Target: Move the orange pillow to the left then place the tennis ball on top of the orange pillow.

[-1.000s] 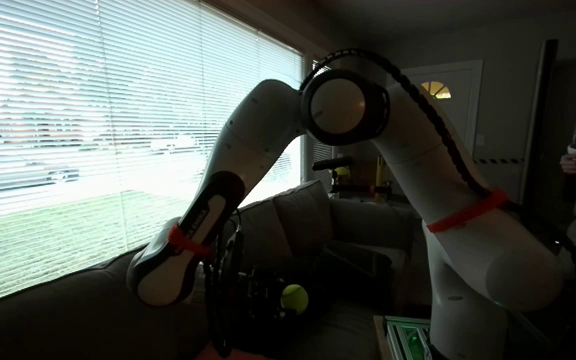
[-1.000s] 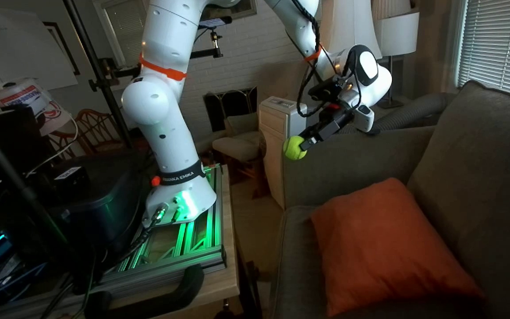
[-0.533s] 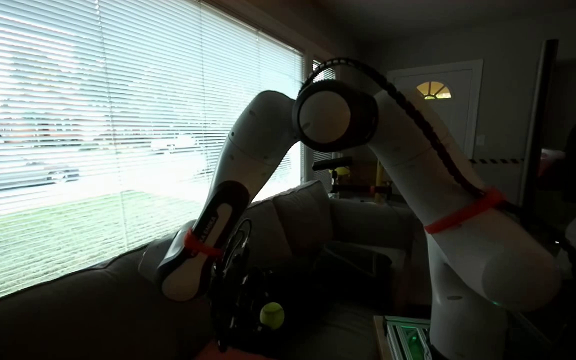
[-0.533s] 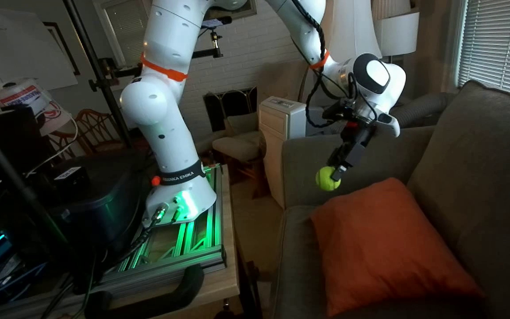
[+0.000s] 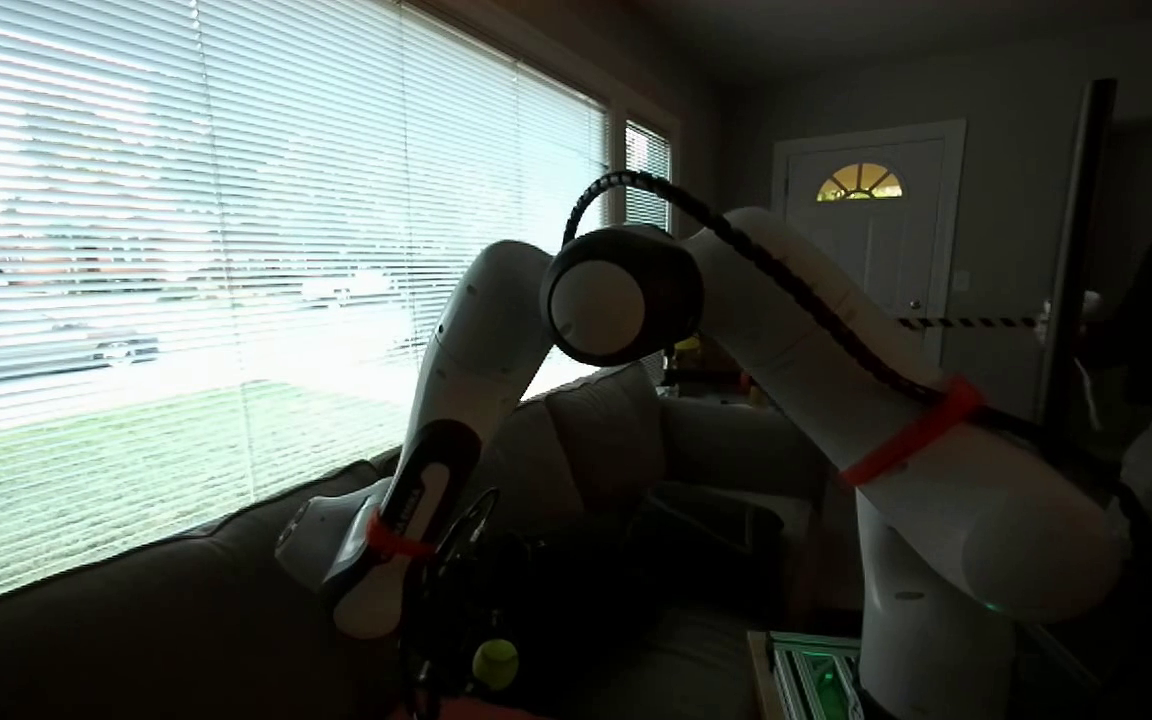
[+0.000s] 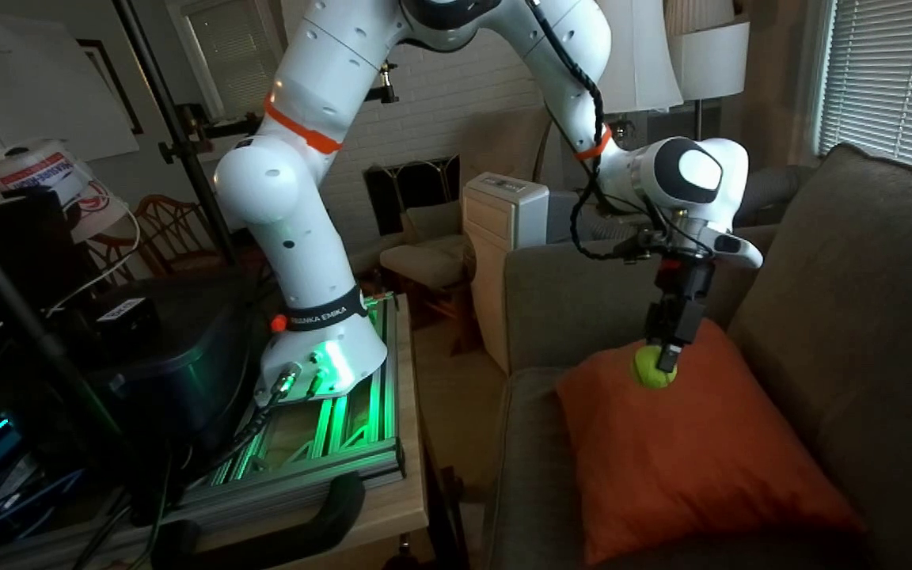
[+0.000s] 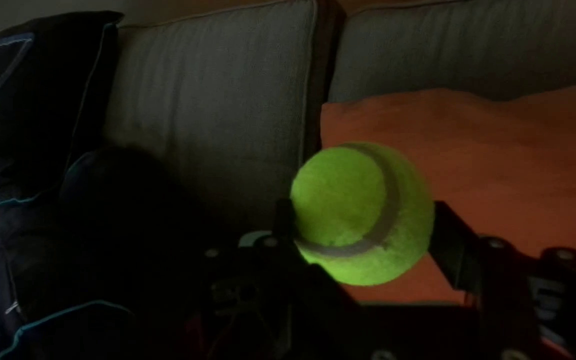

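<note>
- The gripper (image 7: pixel 363 222) clasps the tennis ball (image 6: pixel 649 370) between its jaws, near the orange pillow (image 6: pixel 693 463); contact unclear.
- The pillow lies on a gray sofa (image 6: pixel 533 451).
- A bright, blind-covered window (image 5: pixel 196 250) behind; a door (image 5: pixel 901 230) farther off.

The tennis ball (image 6: pixel 653 369) has swung down from in line with the sofa arm (image 6: pixel 567 309), and in an exterior view it now shows against the orange pillow (image 6: pixel 701 451); whether they touch I can't tell. The gripper (image 7: pixel 362 222) around it has tipped to a steeper downward slant. The robot's elbow (image 5: pixel 596 305) has sunk, baring more of the front door (image 5: pixel 901 250).
</note>
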